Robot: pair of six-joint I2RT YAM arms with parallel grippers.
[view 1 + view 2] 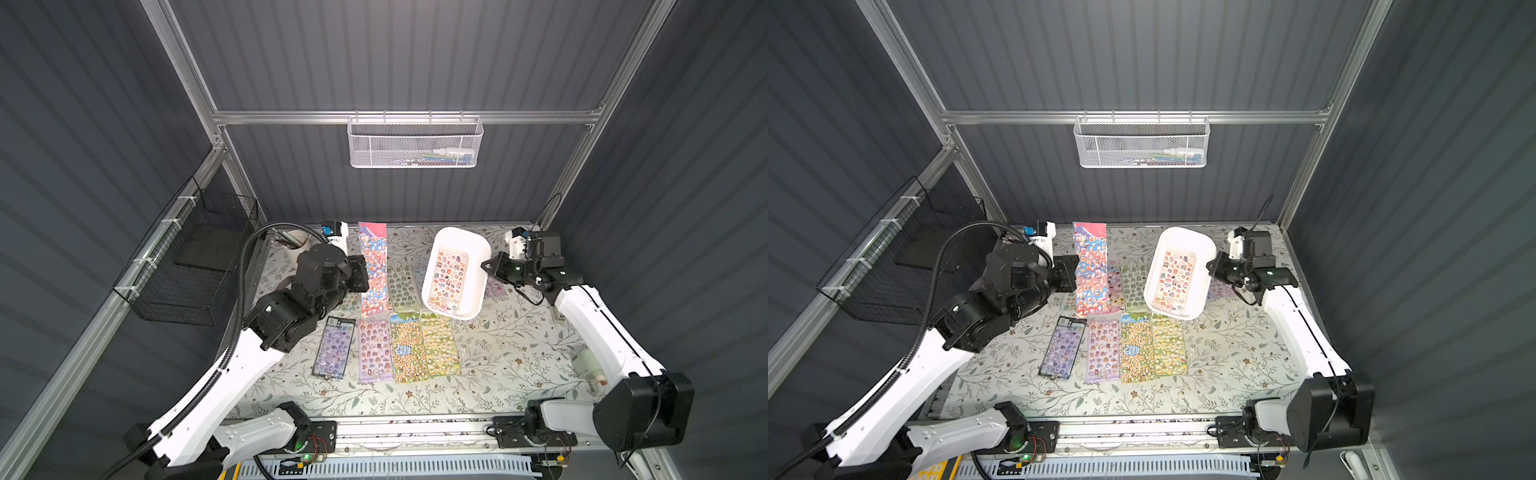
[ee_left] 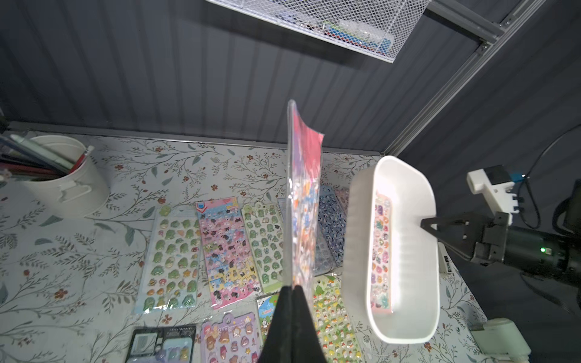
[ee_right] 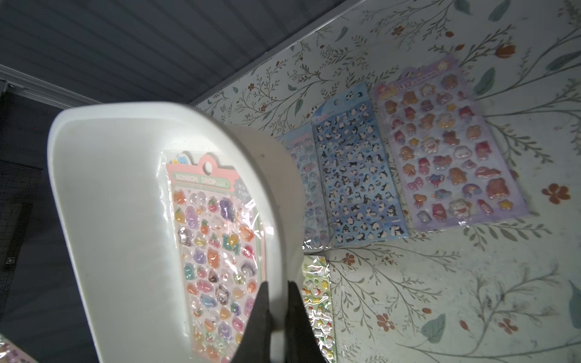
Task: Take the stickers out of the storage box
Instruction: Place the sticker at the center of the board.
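My left gripper (image 2: 293,287) is shut on the left long edge of a pink, red and blue sticker sheet (image 2: 304,188), holding it on edge above the table; in a top view this sheet (image 1: 374,266) hangs left of the storage box. The white storage box (image 1: 478,249) is lifted and tilted, and my right gripper (image 3: 276,290) is shut on its side wall (image 3: 270,176). One pink sheet (image 3: 217,245) still lies inside it. Several stickers lie flat on the table, among them a purple one (image 1: 375,349), a yellow one (image 1: 439,345) and a green one (image 1: 401,286).
A white mesh basket (image 1: 415,143) hangs on the back wall. A black wire basket (image 1: 195,266) is fixed at the left. A white cup of pens (image 2: 63,179) stands at the back left. A white device (image 1: 588,368) lies by the right arm.
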